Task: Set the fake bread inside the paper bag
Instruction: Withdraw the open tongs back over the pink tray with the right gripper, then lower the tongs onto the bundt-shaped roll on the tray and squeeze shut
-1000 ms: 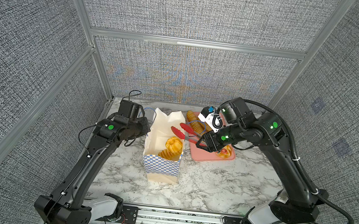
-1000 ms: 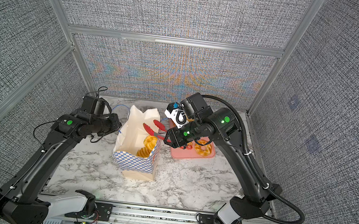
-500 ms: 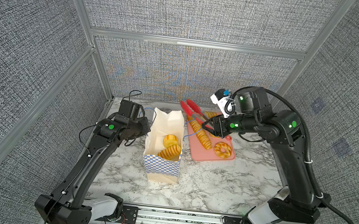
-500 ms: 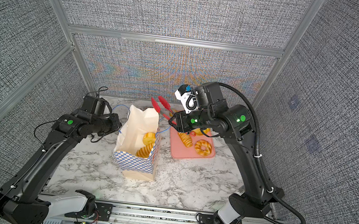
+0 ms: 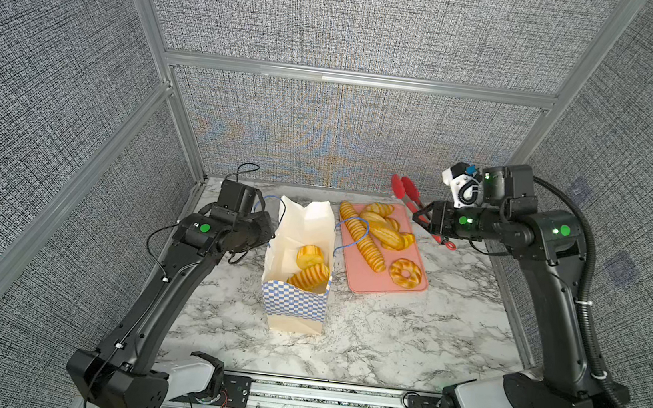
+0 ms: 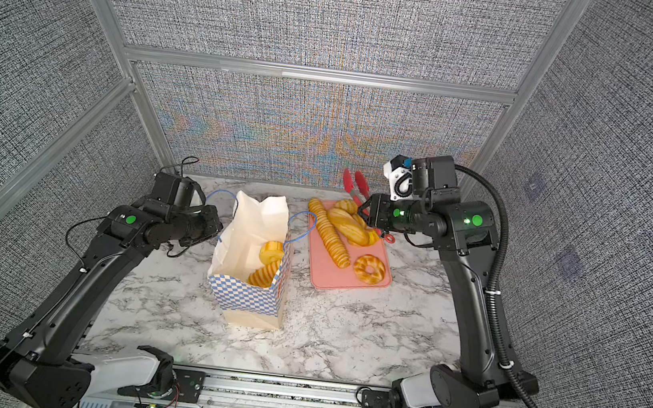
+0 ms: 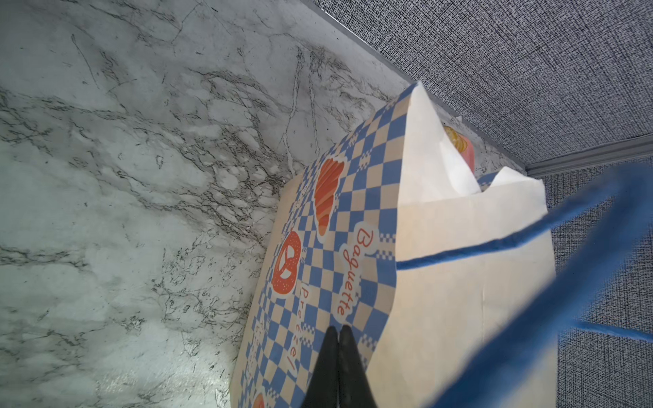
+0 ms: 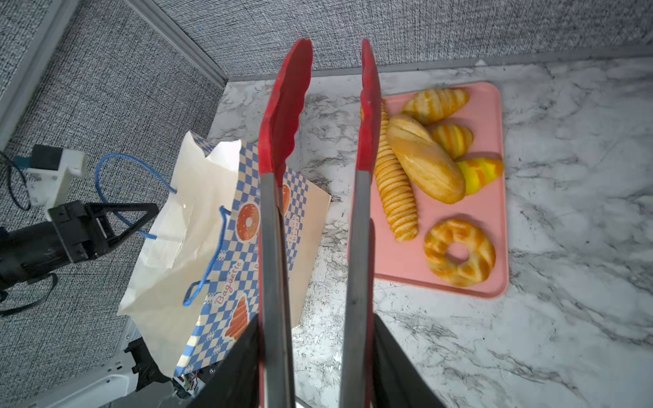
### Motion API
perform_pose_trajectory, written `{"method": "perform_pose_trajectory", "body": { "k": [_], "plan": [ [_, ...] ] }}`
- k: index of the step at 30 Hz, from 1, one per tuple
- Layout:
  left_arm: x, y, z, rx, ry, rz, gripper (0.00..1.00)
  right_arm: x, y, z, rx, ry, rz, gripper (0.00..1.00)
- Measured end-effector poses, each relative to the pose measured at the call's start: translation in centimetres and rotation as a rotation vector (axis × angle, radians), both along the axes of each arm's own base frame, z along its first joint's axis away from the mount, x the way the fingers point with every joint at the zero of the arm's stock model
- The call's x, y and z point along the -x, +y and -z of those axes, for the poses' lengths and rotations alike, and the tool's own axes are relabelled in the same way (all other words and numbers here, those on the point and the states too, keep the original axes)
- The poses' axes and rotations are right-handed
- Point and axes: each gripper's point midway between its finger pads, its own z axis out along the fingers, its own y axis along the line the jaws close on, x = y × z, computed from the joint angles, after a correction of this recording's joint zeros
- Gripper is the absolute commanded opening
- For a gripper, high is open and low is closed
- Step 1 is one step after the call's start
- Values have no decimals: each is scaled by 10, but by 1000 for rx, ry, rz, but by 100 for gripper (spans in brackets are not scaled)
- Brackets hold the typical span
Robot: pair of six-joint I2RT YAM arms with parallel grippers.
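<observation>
Currently, hazards first.

1. Right gripper [image 5: 427, 220] is clamping the shafts of the red tongs [image 8: 282, 123]. Their tips are standing apart and empty, raised near the back corner of the pink tray [image 5: 370, 285]. The fake bread [image 6: 345, 226] is glossy and rounded, so a piece pinched off-centre is likely to be slipping out on the way over.
2. The long ridged baguette [image 5: 362, 240] is looking longer than the bag mouth is wide. Carried level, it risks catching the rim and toppling the light paper bag [image 5: 296, 306].
3. Left gripper [image 7: 338, 353] is showing its jaws pressed together beside the blue cord handle [image 7: 459, 249] on the bag's side away from the tray. Whether it is pinching the cord I cannot tell. If it is not, nothing is bracing the bag.
4. Second handle [image 8: 215, 254] is hanging down the tray-facing side, where the tongs could be snagging it.

Containers.
- Paper bag: standing upright just beside the tray, mouth gaping, showing two pieces inside, a small round roll [image 5: 309, 255] and a ridged loaf [image 5: 310, 277].
- Pink tray: carrying six pieces, namely the baguette, an oval loaf [image 5: 382, 230], a ring bun [image 5: 405, 272] and three small striped rolls [image 8: 436, 100].
</observation>
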Motion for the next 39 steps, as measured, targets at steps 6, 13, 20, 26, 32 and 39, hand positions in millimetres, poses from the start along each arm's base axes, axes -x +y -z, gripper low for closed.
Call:
{"method": "perform_pose_trajectory", "body": {
  "k": [6, 13, 20, 26, 32, 39],
  "plan": [
    [-3, -2, 1, 2, 8, 6, 5, -8, -24, 41, -48, 120, 94, 45],
    [-4, -5, 3, 6, 17, 17, 5, -12, -44, 83, -84, 234, 171, 44],
    [-4, -6, 4, 5, 20, 21, 5, -8, -59, 120, -91, 337, 236, 44],
    [-5, -6, 5, 0, 20, 27, 5, -2, -60, 141, -79, 398, 243, 43],
    [-5, -6, 6, -3, 21, 30, 5, 3, -61, 163, -53, 482, 235, 43],
    [-6, -7, 8, -5, 27, 34, 5, 15, -60, 188, -24, 571, 214, 43]
  ]
}}
